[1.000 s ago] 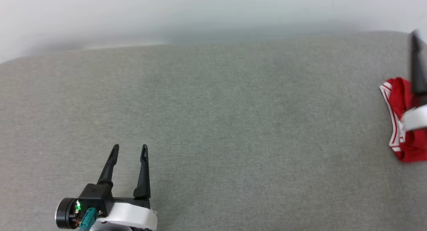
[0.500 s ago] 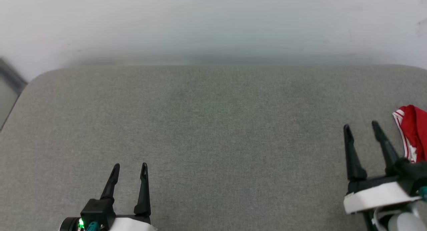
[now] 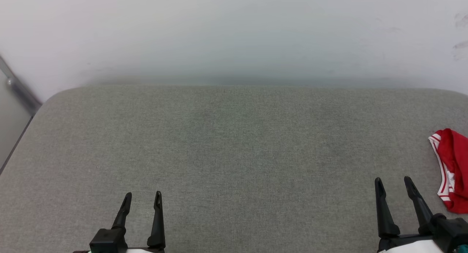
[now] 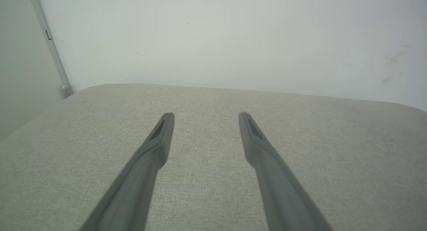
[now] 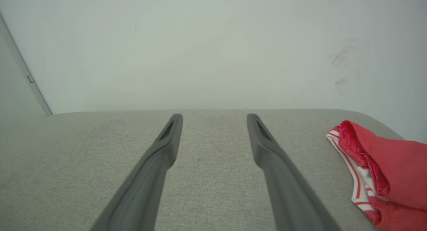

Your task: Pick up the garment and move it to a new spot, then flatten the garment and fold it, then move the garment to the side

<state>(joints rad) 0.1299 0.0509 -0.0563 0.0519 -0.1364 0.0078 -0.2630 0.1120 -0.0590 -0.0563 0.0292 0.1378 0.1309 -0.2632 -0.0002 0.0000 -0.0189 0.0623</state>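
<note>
1. Garment. The garment [image 3: 453, 169] lies in a crumpled red heap at the right edge of the pad [image 3: 234, 143]. The right border of the head view cuts it off, so its full extent cannot be told. The trim [image 3: 442, 172], striped red and white, runs down the heap's left side, with a small patch of white cloth beside it. The cloth is bunched and creased, not spread flat. It rests on the pad and touches neither gripper.

2. Right gripper. The right gripper [image 3: 392, 180] sits at the lower right of the head view, near the garment, to its left and closer to the robot. Its jaws stand apart with only bare pad showing between them, so it holds nothing. In the right wrist view the two dark fingers [image 5: 156, 164] point toward the far edge of the pad. The garment lies off to the right of the right-hand finger, with a strip of bare pad between them.

3. Left gripper. The left gripper [image 3: 143, 194] sits at the lower left of the head view, well apart from the garment. Its jaws are likewise spread, and it grips nothing. In the left wrist view grey fabric shows between and around its fingers.

4. Surroundings. The pad is covered in grey woven fabric and has rounded far corners. Its far edge meets a pale wall [image 3: 234, 33]. A grey rail [image 3: 20, 90] slants down the wall beside the pad's far left corner. Dark scuffs [image 5: 343, 64] mark the wall above the pad's right end.
</note>
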